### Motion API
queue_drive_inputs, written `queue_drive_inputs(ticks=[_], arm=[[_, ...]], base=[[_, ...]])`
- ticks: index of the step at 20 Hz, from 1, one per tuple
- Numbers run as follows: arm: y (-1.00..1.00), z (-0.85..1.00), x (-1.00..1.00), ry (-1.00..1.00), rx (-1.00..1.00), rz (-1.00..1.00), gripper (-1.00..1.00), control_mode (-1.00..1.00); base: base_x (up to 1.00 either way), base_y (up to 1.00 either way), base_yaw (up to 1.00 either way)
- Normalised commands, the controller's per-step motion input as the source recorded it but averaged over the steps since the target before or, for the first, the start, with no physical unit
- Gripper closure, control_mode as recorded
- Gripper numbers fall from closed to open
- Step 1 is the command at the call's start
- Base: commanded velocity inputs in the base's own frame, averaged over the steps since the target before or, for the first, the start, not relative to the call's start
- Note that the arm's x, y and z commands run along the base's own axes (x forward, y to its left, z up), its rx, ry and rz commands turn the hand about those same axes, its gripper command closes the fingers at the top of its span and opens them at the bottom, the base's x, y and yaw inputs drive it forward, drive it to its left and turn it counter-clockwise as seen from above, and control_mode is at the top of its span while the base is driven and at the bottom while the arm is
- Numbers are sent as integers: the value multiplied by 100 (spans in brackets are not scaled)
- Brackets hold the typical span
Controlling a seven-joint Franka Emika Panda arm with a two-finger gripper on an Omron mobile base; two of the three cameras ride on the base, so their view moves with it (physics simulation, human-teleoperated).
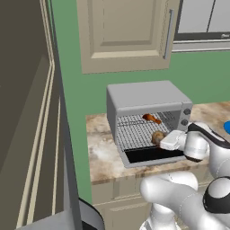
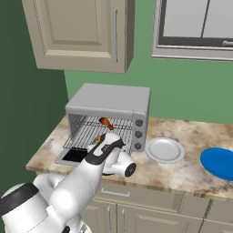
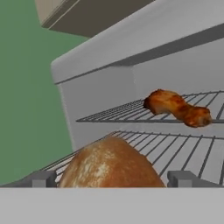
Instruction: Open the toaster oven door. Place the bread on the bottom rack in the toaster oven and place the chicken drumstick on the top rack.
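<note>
Now the toaster oven [image 1: 148, 101] is sitting on the counter [image 2: 191, 170] with its door [image 1: 150, 157] folded down flat in front of the opening. The chicken drumstick [image 3: 177, 108] is lying on the top rack [image 3: 127, 113], its long axis running across the rack, thick end toward the oven's left wall. The bread [image 3: 109, 164] is held in the gripper, near the bottom rack's front edge.

The gripper [image 3: 111, 179] is hanging just in front of the oven opening, over the lowered door, with its jaws around the bread. The bread is lying straight ahead of it, between the two fingertips [image 3: 41, 178], which are against the crust on either side, so it is holding the bread, as far as the hand view shows.

Only the drumstick is looking placed. The next move is probably a straight push further into the oven, with the bread, bringing it deeper onto the bottom rack.
</note>
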Motion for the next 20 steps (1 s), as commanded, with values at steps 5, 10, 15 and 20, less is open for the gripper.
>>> queue_drive_inputs(ticks=[5, 10, 15, 20], arm=[[2, 42, 0, -1, -2, -14, -100, -100], [4, 9, 0, 0, -8, -15, -100, -100], [18, -8, -2, -7, -10, -8, -100, -100], [0, -3, -10, -2, -8, -5, -100, -100]], base=[[0, 0, 0], [0, 0, 0], [0, 0, 0], [0, 0, 0]])
